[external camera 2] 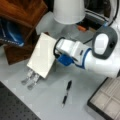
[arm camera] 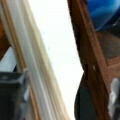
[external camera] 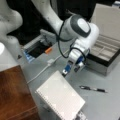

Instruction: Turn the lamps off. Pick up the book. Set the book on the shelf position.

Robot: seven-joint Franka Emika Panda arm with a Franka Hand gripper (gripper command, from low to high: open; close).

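The large flat white spiral-bound book (external camera: 60,98) lies tilted on a metal strip stand (external camera 2: 30,78), beside the glossy reddish-brown wooden open shelf that is the shelf position. The arm's gripper (external camera: 71,70) is at the book's edge farthest from that shelf, fingers down at the cover; in the wrist view the pale book edge (arm camera: 37,75) leaves a gap between the dark fingers (arm camera: 12,97), so the gripper looks open, though I cannot tell for sure.

The book looks light and thin, its cover likely flexible and smooth, so a pinch on an edge suits it. Its long axis runs beside the block, binding toward the shelf. The off-white lamp shade (external camera 2: 68,11) stands beyond the shelf.
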